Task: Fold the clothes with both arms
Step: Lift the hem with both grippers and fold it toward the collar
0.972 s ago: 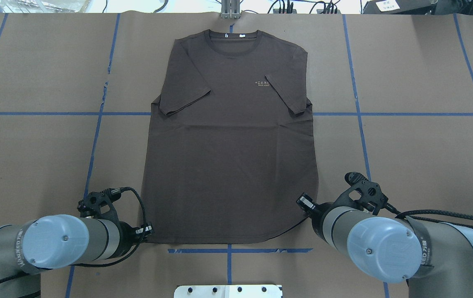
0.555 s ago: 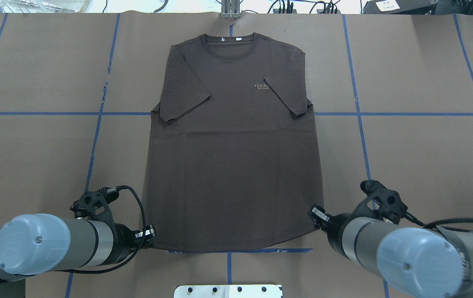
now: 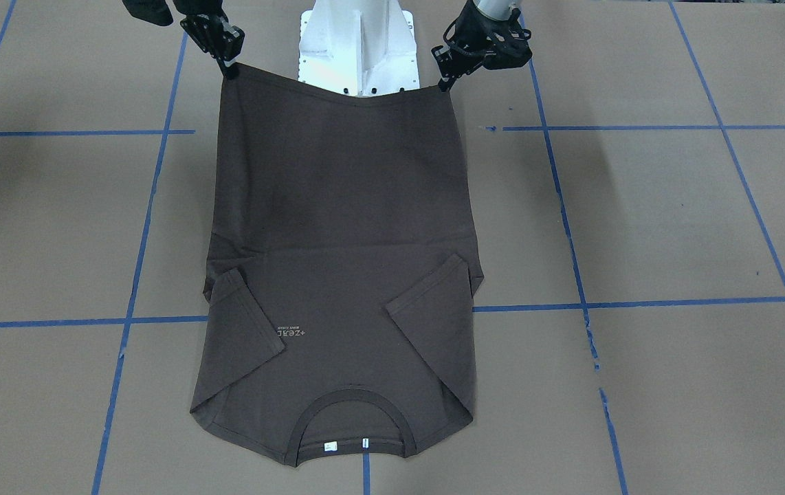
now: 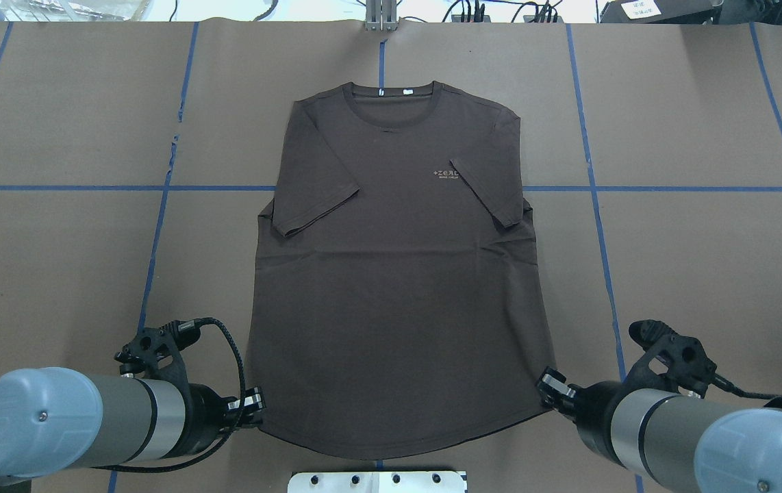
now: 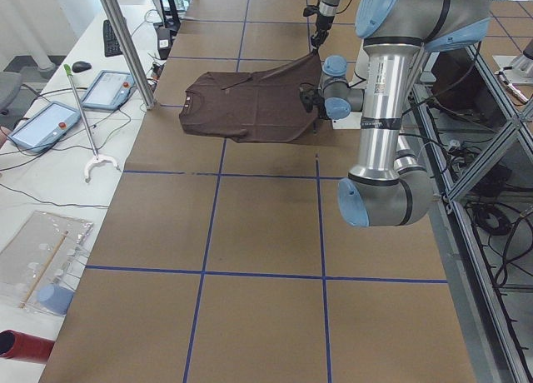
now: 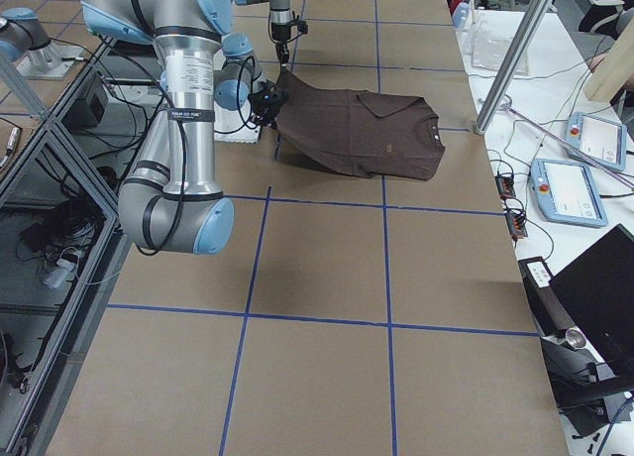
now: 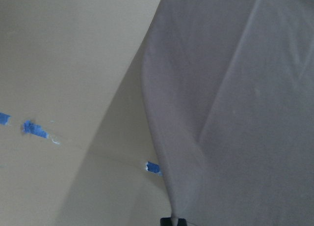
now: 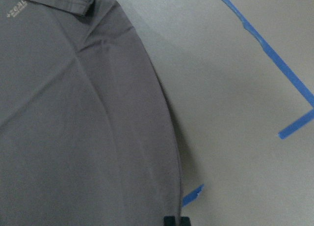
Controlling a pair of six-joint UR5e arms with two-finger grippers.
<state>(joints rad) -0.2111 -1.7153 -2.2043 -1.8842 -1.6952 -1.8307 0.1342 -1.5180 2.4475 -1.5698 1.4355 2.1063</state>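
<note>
The T-shirt is laid in the middle of the table, collar at the far end, sleeves tucked in on top. Its near hem is held up at both corners: one is pinched tight by the left gripper, one by the right gripper. Prob. so the bottom can be folded evenly to the collar.

I see even, fairly bright overhead light in the exterior views, soft shadows on the table on either side of the T-shirt in the front-facing one, and pale, washed-out, slightly soft wrist views.
</note>
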